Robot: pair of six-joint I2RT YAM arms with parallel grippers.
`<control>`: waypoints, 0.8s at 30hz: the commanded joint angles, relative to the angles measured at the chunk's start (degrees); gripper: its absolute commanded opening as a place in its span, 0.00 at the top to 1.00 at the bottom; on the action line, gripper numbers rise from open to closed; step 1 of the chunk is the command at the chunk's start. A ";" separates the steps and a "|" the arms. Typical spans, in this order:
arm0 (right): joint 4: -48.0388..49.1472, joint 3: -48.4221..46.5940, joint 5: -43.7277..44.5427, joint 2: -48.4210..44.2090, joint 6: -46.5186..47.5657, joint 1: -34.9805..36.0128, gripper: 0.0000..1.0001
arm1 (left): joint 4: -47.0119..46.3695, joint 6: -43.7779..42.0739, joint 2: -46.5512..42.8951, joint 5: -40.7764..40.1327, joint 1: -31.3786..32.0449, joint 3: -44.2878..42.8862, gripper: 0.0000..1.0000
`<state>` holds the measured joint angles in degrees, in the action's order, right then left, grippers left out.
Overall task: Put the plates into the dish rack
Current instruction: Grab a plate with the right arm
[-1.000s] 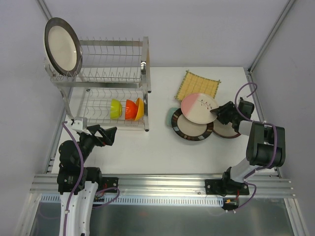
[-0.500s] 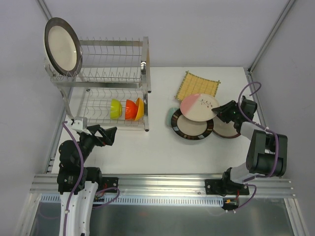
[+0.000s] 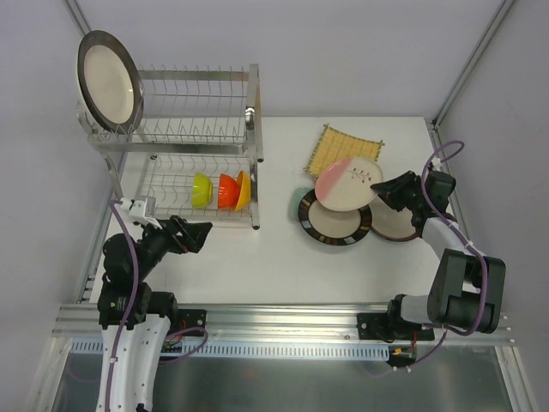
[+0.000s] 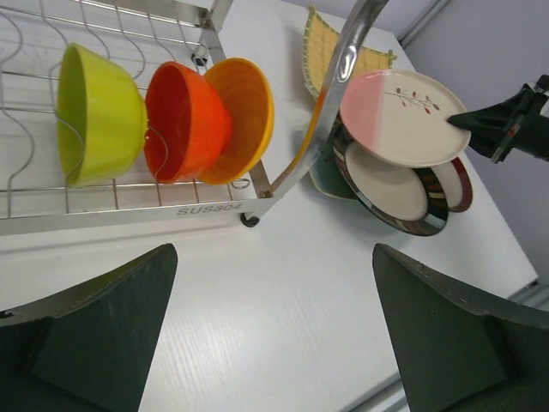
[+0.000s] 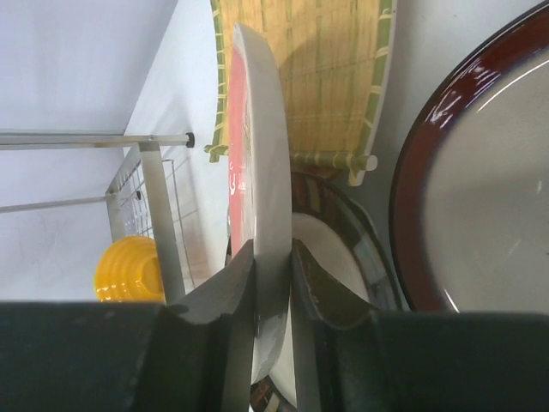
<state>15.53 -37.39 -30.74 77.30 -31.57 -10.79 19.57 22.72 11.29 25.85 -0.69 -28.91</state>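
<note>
My right gripper point(image 3: 380, 190) is shut on the right rim of the pink-and-white plate point(image 3: 346, 184). In the right wrist view both fingers point(image 5: 230, 287) pinch the plate's edge point(image 5: 262, 146). The plate hangs over a dark-rimmed patterned plate point(image 3: 331, 221), which rests on a teal dish point(image 4: 323, 175). To the right lies a red-rimmed plate point(image 3: 396, 225), and behind lies the yellow woven square point(image 3: 344, 146). The silver dish rack point(image 3: 199, 129) stands at the back left, with a dark-rimmed cream plate point(image 3: 109, 79) upright on its top tier. By the rack's front, my left gripper point(image 3: 199, 233) is open with nothing in it point(image 4: 274, 343).
Green point(image 3: 201, 190), orange point(image 3: 226, 190) and yellow point(image 3: 244, 190) bowls stand on edge in the rack's lower tier. The rack's front corner post point(image 4: 330, 112) rises between my left gripper and the plates. White tabletop point(image 3: 274, 257) lies between the two arms.
My right gripper has closed on the pink-and-white plate's rim, and the gripper has risen. The left arm has shifted slightly, its gripper still open.
</note>
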 commanded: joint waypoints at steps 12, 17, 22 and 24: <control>10.39 -2.34 -10.48 -8.03 -9.73 -0.38 0.99 | -3.05 15.68 8.83 11.51 0.51 -7.30 0.01; 15.66 -0.50 -13.46 -8.92 -14.39 -0.29 0.99 | -5.68 19.81 10.50 11.25 3.76 -7.22 0.01; 20.59 1.17 -16.18 -9.18 -18.08 -0.03 0.99 | -8.23 22.36 13.05 3.28 11.74 -7.22 0.02; 23.14 2.05 -16.89 -9.27 -20.10 0.24 0.99 | -10.34 22.72 15.60 -0.34 19.21 -7.30 0.02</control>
<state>25.74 -35.40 -41.87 70.98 -44.91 -10.83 14.44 42.81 24.45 31.00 12.36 -34.20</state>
